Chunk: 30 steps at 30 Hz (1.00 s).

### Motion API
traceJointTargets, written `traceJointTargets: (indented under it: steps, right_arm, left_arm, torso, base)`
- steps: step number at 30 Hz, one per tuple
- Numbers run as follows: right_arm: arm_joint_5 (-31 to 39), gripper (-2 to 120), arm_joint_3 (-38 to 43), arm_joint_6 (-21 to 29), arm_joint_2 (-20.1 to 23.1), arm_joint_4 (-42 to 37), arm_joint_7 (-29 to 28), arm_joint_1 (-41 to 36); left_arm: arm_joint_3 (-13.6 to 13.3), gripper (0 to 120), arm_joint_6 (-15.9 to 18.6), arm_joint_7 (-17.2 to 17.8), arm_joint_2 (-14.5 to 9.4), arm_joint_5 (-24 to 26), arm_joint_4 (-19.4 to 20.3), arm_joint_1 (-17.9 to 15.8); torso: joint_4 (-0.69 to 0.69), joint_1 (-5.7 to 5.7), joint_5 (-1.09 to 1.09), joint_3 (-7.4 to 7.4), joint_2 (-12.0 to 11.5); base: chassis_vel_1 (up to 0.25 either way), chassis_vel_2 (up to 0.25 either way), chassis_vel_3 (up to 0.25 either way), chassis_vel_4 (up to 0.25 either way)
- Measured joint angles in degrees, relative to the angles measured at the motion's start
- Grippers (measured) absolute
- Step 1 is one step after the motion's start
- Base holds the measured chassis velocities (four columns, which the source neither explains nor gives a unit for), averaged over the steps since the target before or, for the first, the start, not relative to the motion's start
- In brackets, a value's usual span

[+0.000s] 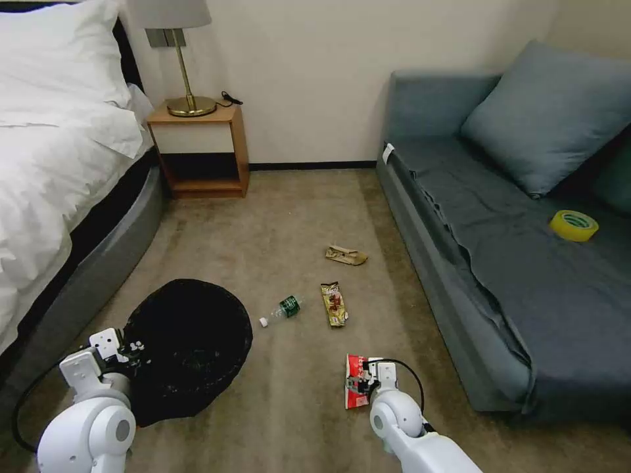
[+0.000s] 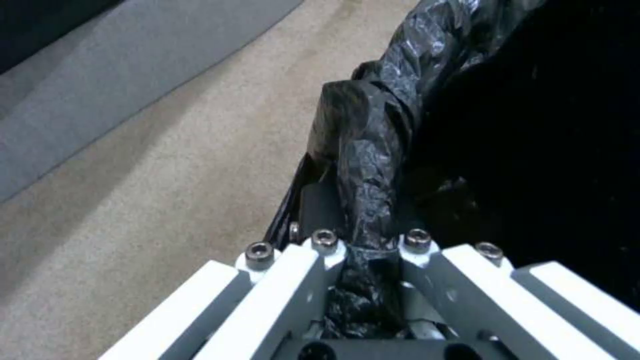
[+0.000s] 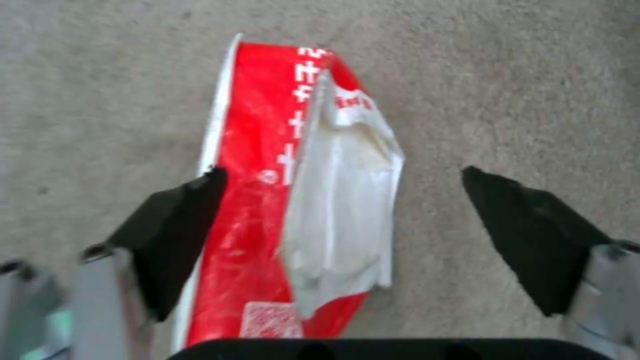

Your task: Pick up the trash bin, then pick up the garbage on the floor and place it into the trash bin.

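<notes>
a: what could go wrong here?

b: the red-and-white wrapper (image 3: 267, 200) is thin and lies flat on the carpet (image 1: 289, 217). i think the fingers could slide over it and close on nothing. or they could catch just one edge, and then it could slip out on the way up.

a: where is the wrapper next to the fingers?

b: the right gripper (image 3: 340, 200) hangs just over it, with its fingers wide open. one finger (image 3: 180, 225) sits over the wrapper's long edge. the other finger (image 3: 527, 225) is out over bare carpet, apart from it. so the wrapper is not in the middle of the gap. it sits to one side. that could make the grab crooked.

a: and the bin?

b: the trash bin (image 1: 187, 345) is at about 9 o'clock from the wrapper, by the bed (image 1: 59, 164). the left gripper (image 2: 370, 250) has its fingers closed tight on the rim and a fold of the black bag (image 2: 373, 150). i think the bag could pull loose, since the plastic is slick.

a: any more litter?

b: yes. the small bottle (image 1: 282, 309) lies on the carpet at about 11 o'clock from the red wrapper, and the brown-gold wrapper (image 1: 334, 304) and the tan wrapper (image 1: 346, 255) at about 12 o'clock.
</notes>
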<state>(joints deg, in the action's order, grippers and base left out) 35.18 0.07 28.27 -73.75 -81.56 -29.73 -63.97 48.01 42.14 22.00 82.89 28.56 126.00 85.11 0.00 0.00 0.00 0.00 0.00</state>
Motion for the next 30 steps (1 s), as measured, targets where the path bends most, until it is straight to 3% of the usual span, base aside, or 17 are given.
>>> traceJointTargets:
  steps: [12, 15, 30]
  right_arm:
    - [-1.7, 67, -0.2, -2.4, -1.0, 3.3, 1.5, 0.9]
    - [-2.1, 53, -0.2, -2.9, -1.2, 4.0, 1.8, 0.9]
    - [-2.6, 0, -0.1, -4.1, -1.4, 4.0, 2.5, 0.1]
  left_arm:
    - [-0.1, 2, 0.0, 0.0, 0.1, -0.5, 0.0, 0.2]
    - [-0.2, 2, -0.1, 0.0, 0.2, -0.7, 0.0, 0.3]
    - [-0.3, 2, -0.2, 0.0, 0.1, -0.7, -0.2, 0.2]
  torso:
    - [0.00, 0.00, 0.00, 0.00, 0.0]
    - [0.00, 0.00, 0.00, 0.00, 0.0]
    - [0.00, 0.00, 0.00, 0.00, 0.0]
  base:
    - [0.000, 0.000, 0.000, 0.000]
    - [0.000, 0.000, 0.000, 0.000]
    - [0.000, 0.000, 0.000, 0.000]
